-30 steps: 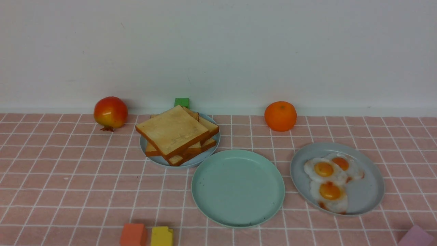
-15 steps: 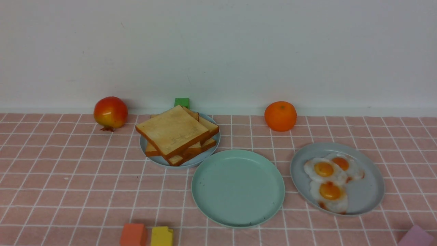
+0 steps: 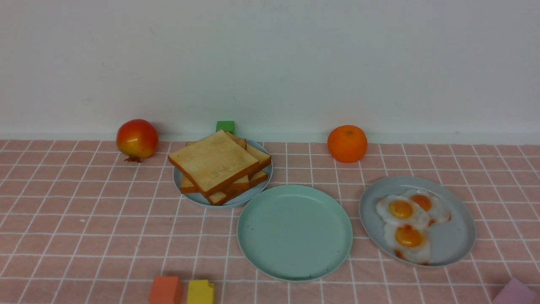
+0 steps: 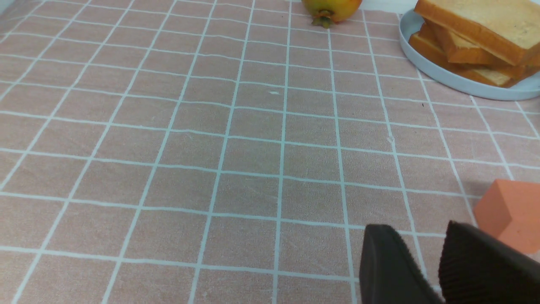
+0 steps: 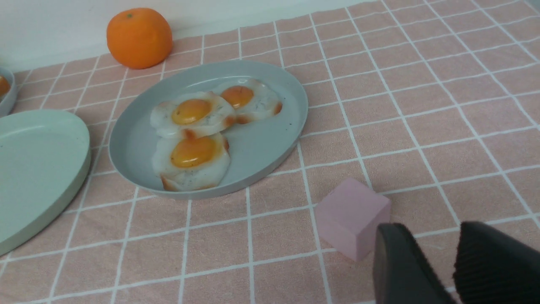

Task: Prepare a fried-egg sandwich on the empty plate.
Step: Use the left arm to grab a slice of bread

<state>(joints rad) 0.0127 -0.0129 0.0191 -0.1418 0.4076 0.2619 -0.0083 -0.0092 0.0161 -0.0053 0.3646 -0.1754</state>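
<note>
Round mint-green empty plate (image 3: 294, 232) central on pink checked tablecloth (image 3: 84, 219), tan toast slices (image 3: 213, 162) stacked on pale-blue plate (image 3: 237, 202) just behind-left, white fried eggs (image 3: 400, 210) on grey-blue plate (image 3: 452, 241) right, left gripper (image 4: 422, 236) and right gripper (image 5: 430, 232) low, fingers part open, gripping nothing.

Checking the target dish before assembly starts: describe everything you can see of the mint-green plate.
The mint-green plate is round, matte, plastic-looking, with a low raised rim and a few dark specks. It lies flat and empty on the pink checked cloth, between the toast plate and the egg plate; its rim nears the toast plate's, contact unclear.
</note>
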